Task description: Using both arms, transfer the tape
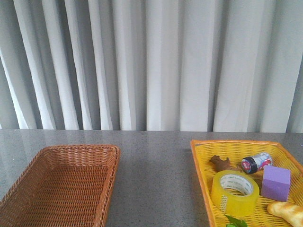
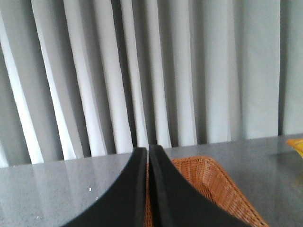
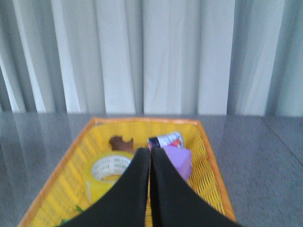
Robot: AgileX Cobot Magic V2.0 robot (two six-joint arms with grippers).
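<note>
The yellow tape roll point(image 1: 235, 192) with a white printed core lies flat in the yellow basket point(image 1: 201, 165) at the front right of the table. It also shows in the right wrist view point(image 3: 106, 172). My right gripper point(image 3: 150, 151) is shut and empty, held up short of the basket with the tape well ahead of its fingers. My left gripper point(image 2: 147, 150) is shut and empty, held up short of the brown wicker basket point(image 2: 213, 182). Neither arm shows in the front view.
The brown wicker basket point(image 1: 61, 182) stands empty at the front left. The yellow basket point(image 3: 208, 156) also holds a purple cube point(image 1: 276, 182), a small can point(image 1: 255, 162), a brown piece point(image 1: 220, 162), a bread-like item point(image 1: 286, 212) and green leaves point(image 1: 235, 221). White curtains hang behind.
</note>
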